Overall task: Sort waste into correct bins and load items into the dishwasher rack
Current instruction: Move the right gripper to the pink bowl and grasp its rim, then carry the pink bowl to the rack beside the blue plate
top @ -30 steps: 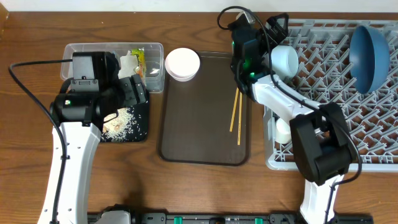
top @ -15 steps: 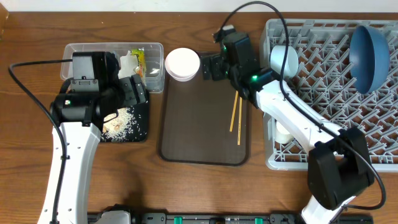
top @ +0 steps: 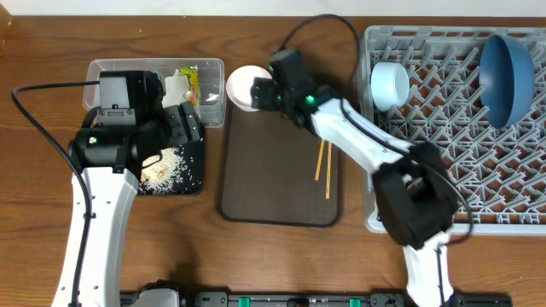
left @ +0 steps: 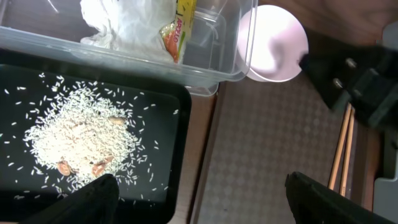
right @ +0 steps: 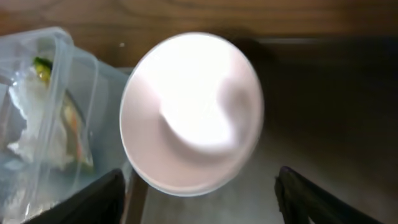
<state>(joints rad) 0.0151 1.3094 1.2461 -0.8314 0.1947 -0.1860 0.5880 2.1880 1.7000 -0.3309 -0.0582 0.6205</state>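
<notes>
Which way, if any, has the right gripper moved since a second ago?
Yes: the right gripper swung left, from the rack's left edge to the pink bowl by the tray's corner.

overhead — fixed above table (top: pixel 256 256), straight down, far. wrist views close, downward; both share pale pink bowl (right: pixel 193 112) beyond own fingers (right: pixel 93 200).

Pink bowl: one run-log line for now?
right fingers open over pink bowl | left fingers open over black tray | chopsticks on brown tray | dark blue bowl, light blue bowl in rack
</notes>
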